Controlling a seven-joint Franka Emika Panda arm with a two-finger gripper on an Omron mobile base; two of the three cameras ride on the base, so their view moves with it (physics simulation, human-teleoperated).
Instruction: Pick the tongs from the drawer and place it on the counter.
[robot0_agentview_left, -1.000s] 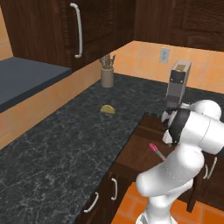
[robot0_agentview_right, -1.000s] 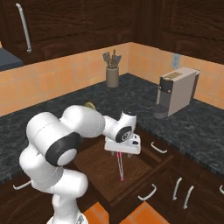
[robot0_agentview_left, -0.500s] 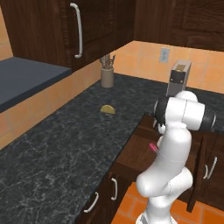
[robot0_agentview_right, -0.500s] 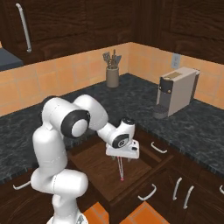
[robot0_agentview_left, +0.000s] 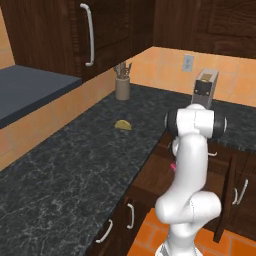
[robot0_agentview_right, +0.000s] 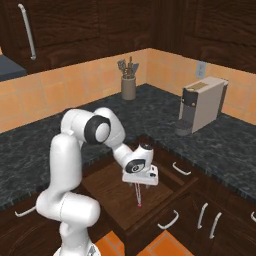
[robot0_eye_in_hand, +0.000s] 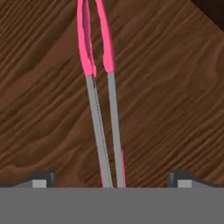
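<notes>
The tongs (robot0_eye_in_hand: 104, 113) lie on the wooden floor of the open drawer (robot0_agentview_right: 107, 192), silver arms running up between the tool's fingertips (robot0_eye_in_hand: 41, 179) to the pink ends. In the right base view the tongs (robot0_agentview_right: 137, 195) hang or lie just under the tool (robot0_agentview_right: 137, 184); whether they have left the wood I cannot tell. Over the last second the arm has straightened and drawn up over the drawer while the tool has stayed low above the tongs. The fingertips stand well apart on either side of the arms, so the tool is spread, nothing pinched yet. By my judgement the grasp is still to be closed before any lift. The speckled black worktop (robot0_agentview_left: 75, 165), with a small yellow half-round item (robot0_agentview_left: 123, 125) and a utensil crock (robot0_agentview_left: 122, 87), waits beside the drawer.
</notes>
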